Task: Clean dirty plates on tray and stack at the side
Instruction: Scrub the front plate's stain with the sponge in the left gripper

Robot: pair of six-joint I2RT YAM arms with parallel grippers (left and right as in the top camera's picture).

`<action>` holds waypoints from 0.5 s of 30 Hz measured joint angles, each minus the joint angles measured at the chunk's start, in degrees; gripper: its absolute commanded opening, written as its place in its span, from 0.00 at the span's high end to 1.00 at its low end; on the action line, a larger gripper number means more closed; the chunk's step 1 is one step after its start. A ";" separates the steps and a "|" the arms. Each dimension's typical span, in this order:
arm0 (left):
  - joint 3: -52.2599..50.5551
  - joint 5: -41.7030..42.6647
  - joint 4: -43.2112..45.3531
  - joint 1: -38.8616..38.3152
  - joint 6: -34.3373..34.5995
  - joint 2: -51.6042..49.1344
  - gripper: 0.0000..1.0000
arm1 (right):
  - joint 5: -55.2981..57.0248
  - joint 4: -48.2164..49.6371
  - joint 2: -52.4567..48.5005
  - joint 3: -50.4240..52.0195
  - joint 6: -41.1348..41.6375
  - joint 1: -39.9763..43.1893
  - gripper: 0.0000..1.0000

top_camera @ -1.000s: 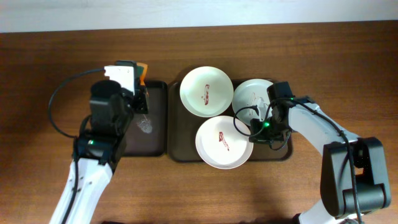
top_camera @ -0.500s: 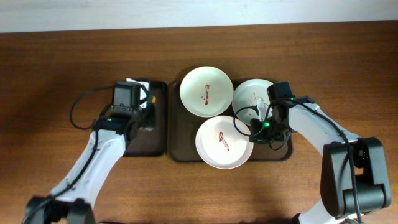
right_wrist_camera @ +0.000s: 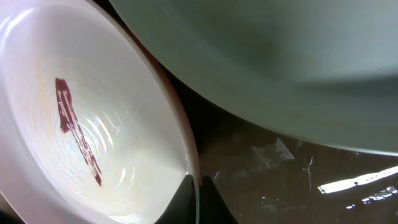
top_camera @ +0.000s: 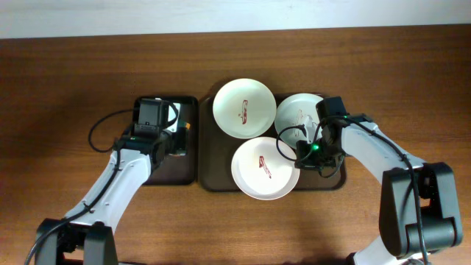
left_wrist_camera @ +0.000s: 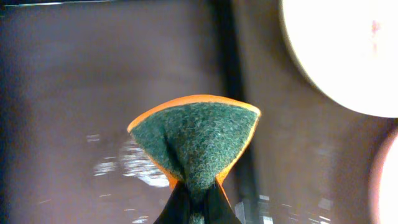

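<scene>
Left gripper point(left_wrist_camera: 198, 202) is clenched on the folded green-orange sponge point(left_wrist_camera: 198, 140) over the narrow tray point(top_camera: 158, 173), right gripper point(right_wrist_camera: 199, 199) pinches the front white plate point(right_wrist_camera: 81, 124) by its rim on the big tray point(top_camera: 210, 180); plate lies right of the sponge jaws, so probably left arm's reach.

Matt brown wood-grain desk point(top_camera: 59, 88). Smooth glossy white plate point(right_wrist_camera: 93, 124) (ceramic or plastic, can't tell); mint plate point(right_wrist_camera: 280, 56) smooth, duller sheen. Dark tray point(right_wrist_camera: 280, 168) glossy, reflective. Rough green fibre face on sponge point(left_wrist_camera: 196, 140), orange foam edge.
</scene>
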State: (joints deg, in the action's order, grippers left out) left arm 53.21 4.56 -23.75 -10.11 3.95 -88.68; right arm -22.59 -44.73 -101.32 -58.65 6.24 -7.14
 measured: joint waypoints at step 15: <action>0.07 25.68 20.55 -15.45 25.57 -2.95 1.00 | -0.02 0.07 0.00 0.00 0.00 0.00 0.96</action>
State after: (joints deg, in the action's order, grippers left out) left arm 53.28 30.24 -3.20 -25.56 29.52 -91.64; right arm -22.61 -44.66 -101.32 -58.65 6.24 -7.14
